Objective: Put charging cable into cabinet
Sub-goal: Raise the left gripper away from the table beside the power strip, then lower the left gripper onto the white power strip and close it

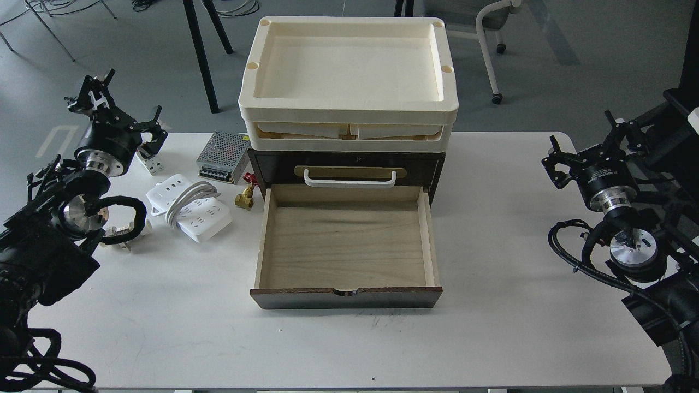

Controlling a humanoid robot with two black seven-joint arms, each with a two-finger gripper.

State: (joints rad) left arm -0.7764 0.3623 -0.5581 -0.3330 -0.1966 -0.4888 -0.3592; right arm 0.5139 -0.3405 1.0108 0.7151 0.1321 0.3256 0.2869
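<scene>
The charging cable [188, 208], a white power strip with its cord coiled round the middle, lies on the white table [491, 229] left of the cabinet [349, 164]. The dark brown cabinet's lower drawer [349, 243] is pulled out toward me, and its light wood inside is empty. The upper drawer with the white handle [349, 178] is closed. My left gripper [123, 109] hovers open at the table's far left corner, up and left of the cable and apart from it. Off the table's right edge, my right gripper [581, 144] is open and holds nothing.
Two cream plastic trays [349, 106] are stacked on the cabinet. A perforated metal power-supply box [221, 157] and a brass valve with a red handle [246, 194] lie between cable and cabinet. A small white block [150, 162] sits under my left gripper, and a white plug [119, 234] lies near my left arm.
</scene>
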